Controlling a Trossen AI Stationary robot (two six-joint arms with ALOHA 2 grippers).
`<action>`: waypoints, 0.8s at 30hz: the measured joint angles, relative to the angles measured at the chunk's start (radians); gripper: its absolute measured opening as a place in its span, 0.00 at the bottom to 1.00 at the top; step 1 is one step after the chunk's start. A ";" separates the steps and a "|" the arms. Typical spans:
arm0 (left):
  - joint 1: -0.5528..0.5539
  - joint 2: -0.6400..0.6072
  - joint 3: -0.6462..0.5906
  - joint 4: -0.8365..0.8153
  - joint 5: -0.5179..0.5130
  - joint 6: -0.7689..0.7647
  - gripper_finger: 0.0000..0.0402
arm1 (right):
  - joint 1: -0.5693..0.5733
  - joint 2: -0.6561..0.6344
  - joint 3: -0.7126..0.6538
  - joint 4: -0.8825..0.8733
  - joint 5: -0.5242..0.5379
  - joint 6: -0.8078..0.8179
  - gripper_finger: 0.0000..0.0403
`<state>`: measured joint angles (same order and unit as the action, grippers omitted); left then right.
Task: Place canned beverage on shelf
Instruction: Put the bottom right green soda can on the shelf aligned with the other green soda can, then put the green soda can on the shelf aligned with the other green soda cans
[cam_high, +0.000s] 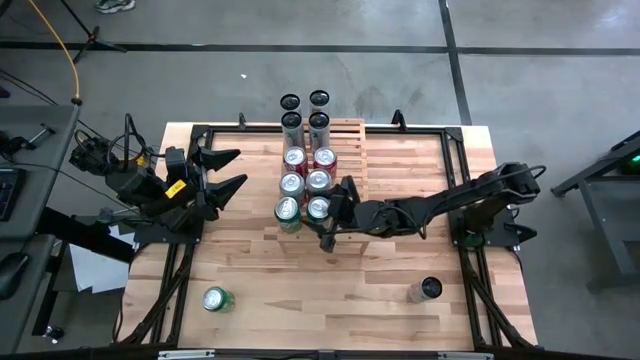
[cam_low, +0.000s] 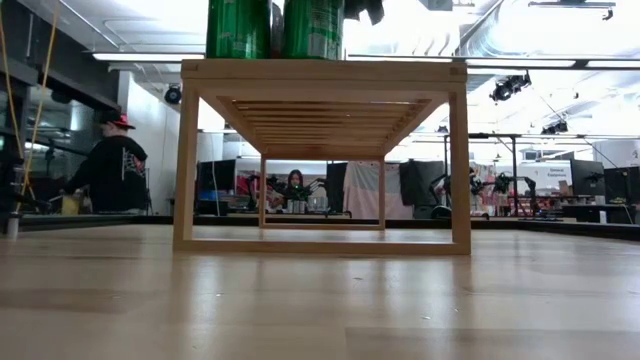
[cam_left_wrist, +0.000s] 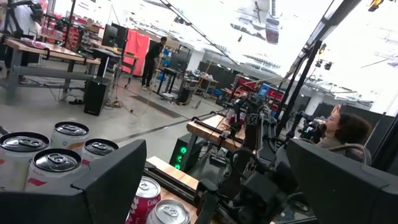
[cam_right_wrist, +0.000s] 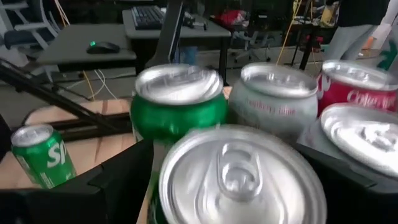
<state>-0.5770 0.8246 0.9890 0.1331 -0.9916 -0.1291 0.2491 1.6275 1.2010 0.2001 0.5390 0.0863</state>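
A loose green can (cam_high: 216, 299) is standing near the table's front left corner, well apart from the rack, presumably waiting its turn. Behind it, the left gripper (cam_high: 228, 168) is waiting at the table's left edge with its fingers spread wide and holding nothing, parked out of the working arm's way. At the middle, the shelf (cam_high: 345, 135) is carrying two columns of upright cans, packed side by side so the flat top is filling row by row. The front right can (cam_high: 319, 208) is standing at the front of the rack top beside a green one (cam_high: 287, 210), and the right gripper (cam_high: 331, 213) is straddling it with its fingers apart; it looks released rather than clamped, though I cannot tell if the pads are touching it. Farther right, a dark-topped can (cam_high: 428, 290) is sitting near the front right corner, probably next in line.
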 joint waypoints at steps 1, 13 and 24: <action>0.000 0.000 0.000 0.000 0.000 0.000 0.94 | 0.000 0.000 0.007 -0.001 0.000 -0.002 0.83; 0.000 0.000 0.000 -0.001 0.000 0.002 0.94 | 0.005 0.000 0.172 -0.146 -0.001 -0.069 0.83; 0.000 -0.005 0.000 -0.026 0.101 -0.029 0.94 | 0.024 0.000 0.489 -0.767 -0.077 -0.071 0.83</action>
<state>-0.5774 0.8199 0.9890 0.1075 -0.8908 -0.1577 0.2727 1.6272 1.6899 -0.5674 0.4620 0.0151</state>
